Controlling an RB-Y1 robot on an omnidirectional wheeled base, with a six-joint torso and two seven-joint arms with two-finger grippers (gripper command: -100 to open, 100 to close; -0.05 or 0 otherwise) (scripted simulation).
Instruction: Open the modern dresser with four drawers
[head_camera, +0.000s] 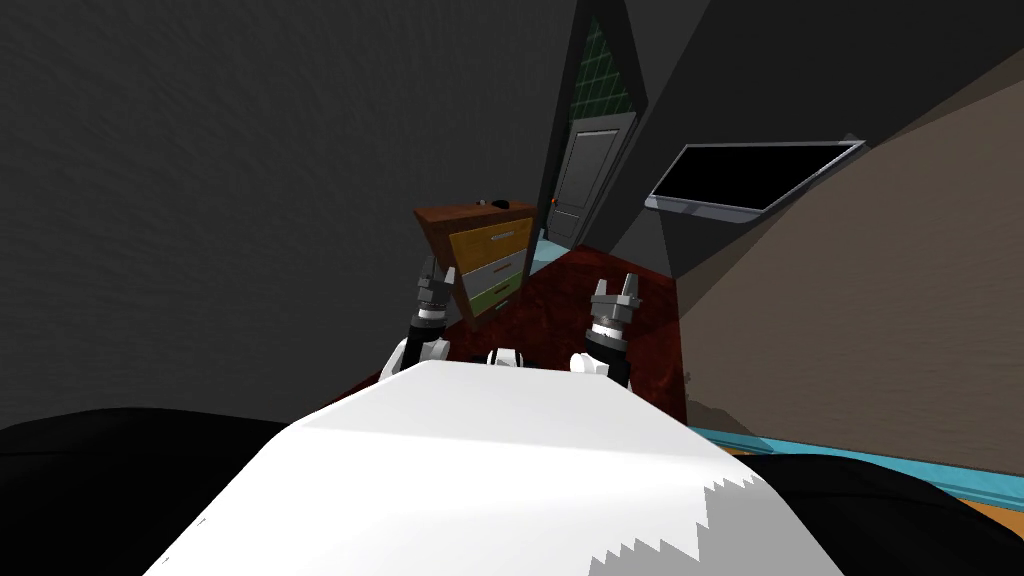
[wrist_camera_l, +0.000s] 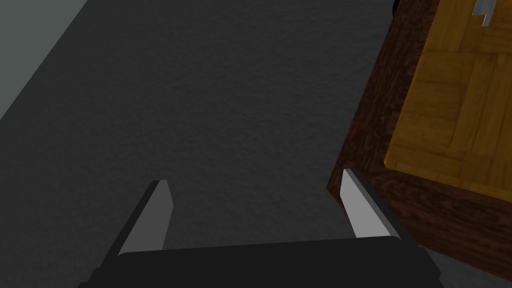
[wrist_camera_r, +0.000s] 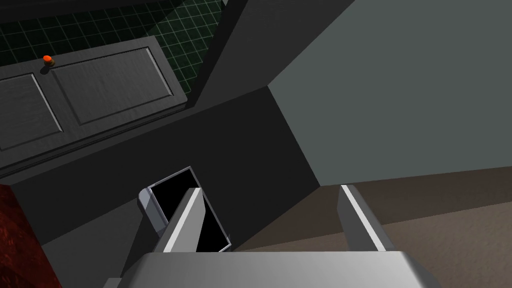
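Both pairs of jaws stand wide open and hold nothing. Our left gripper (head_camera: 433, 283) is up close to the dresser (head_camera: 487, 250), at the dark wood corner on its wall side. In the left wrist view one finger (wrist_camera_l: 362, 210) lies across that corner's edge, and we cannot tell if it touches. The rest of that gripper faces the dark wall (wrist_camera_l: 210, 100) beside the dresser.

The dresser stands on a red rug (head_camera: 560, 320). Its drawer fronts we can make out are a yellow wood top drawer (wrist_camera_l: 460, 100), a grey drawer (head_camera: 497, 269) below it and a green drawer (head_camera: 490, 294) lower still, all shut.

Our right gripper (head_camera: 617, 290) hangs well apart from the dresser, over the rug. It points toward a black screen (wrist_camera_r: 187, 212) and a grey door (wrist_camera_r: 100, 95) with an orange knob (wrist_camera_r: 48, 59) past the dresser.
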